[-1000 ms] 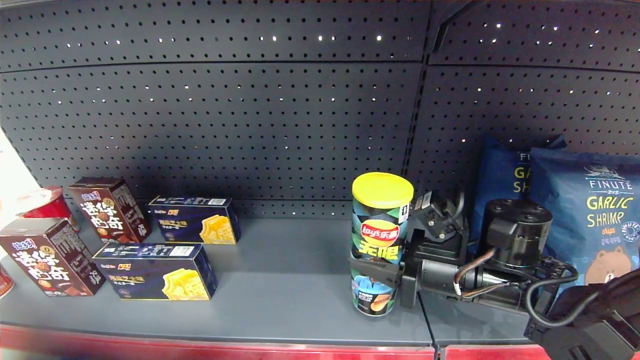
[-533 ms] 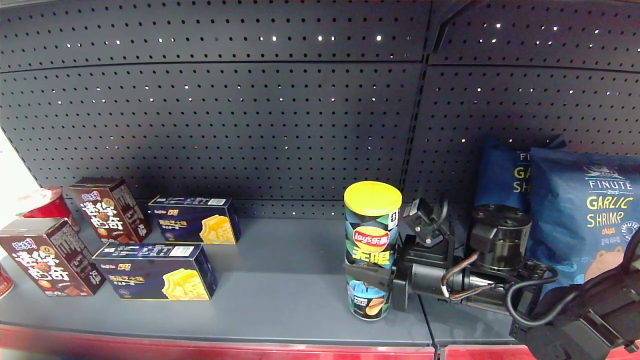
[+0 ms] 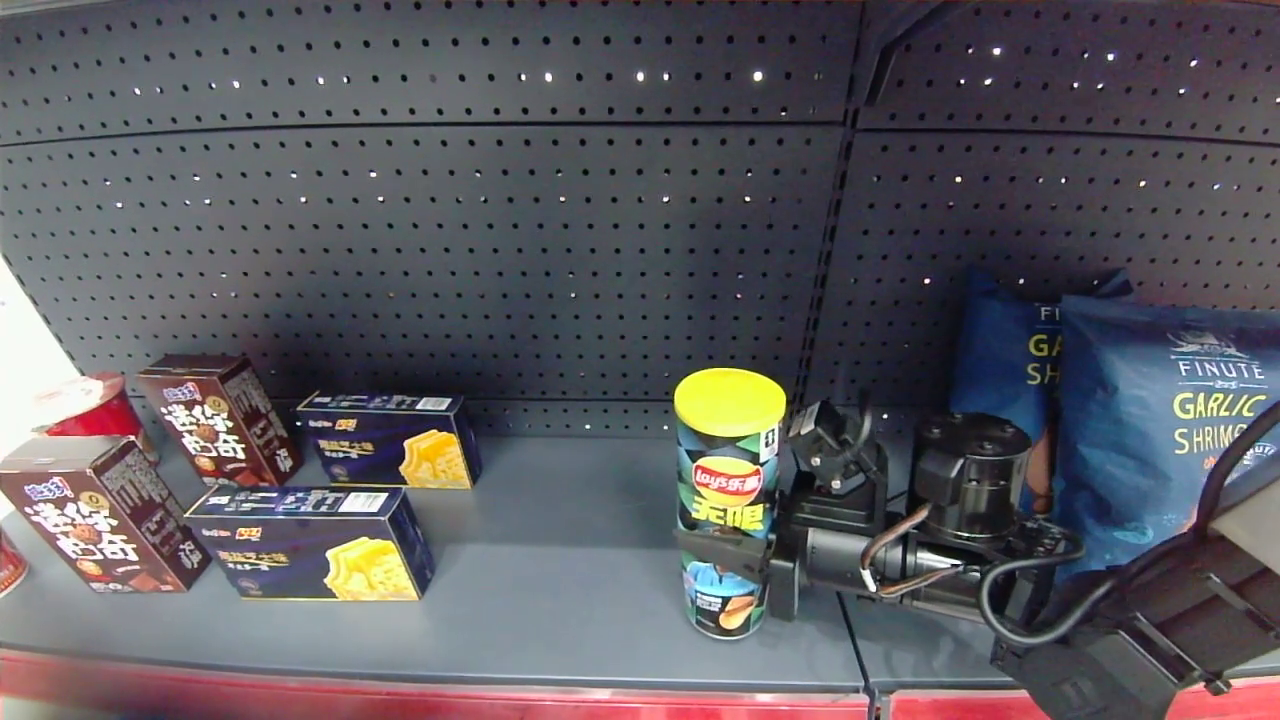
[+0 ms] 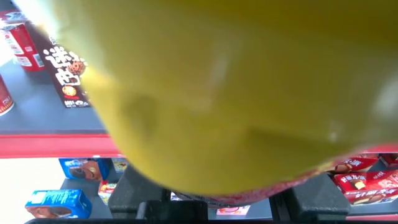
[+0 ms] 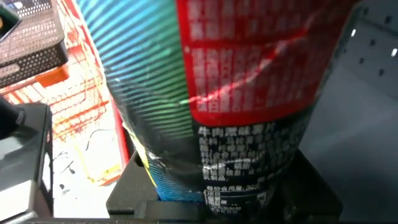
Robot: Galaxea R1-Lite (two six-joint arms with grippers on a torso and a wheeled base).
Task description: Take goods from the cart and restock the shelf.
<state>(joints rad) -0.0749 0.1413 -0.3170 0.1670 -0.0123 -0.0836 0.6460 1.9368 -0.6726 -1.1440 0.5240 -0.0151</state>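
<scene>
Spanning the far side is a dark metal pegboard wall (image 3: 450,250), flat, w/ rows of small round holes. Below it runs the shelf (image 3: 560,560), a smooth grey metal deck w/ a glossy red front lip.

At far right two puffy blue chip bags stand upright against the pegboard. The front bag (image 3: 1170,420) half covers the rear bag (image 3: 1000,350).

On the left are four cardboard boxes, all rectangular:
- The near blue box (image 3: 315,545) and far blue box (image 3: 395,440) lie long-side down.
- The near brown box (image 3: 100,525) and far brown box (image 3: 220,415) stand on end, left of the blue ones.

The chip can (image 3: 728,470) is a tall glossy cylinder w/ a flat yellow plastic lid. It is upright near the shelf's front edge, right of centre, just left of the seam btwn shelf sections. Can't tell if its base rests on the deck or sits just above it.

The right gripper (image 3: 730,560) comes in from the right, its black fingers closed round the can's lower half, w/ one finger across the front. In the right wrist view the can's printed side (image 5: 236,93) is clamped close up. A red wire cart (image 5: 81,112) shows beyond.

The left gripper (image 4: 217,202) is closed on a smooth, rounded yellow pack (image 4: 236,87) w/ a red band at its lower edge. Black fingers sit at either side of it.

A round red cup (image 3: 90,405) w/ a pale lid stands at far left, beside the far brown box.
</scene>
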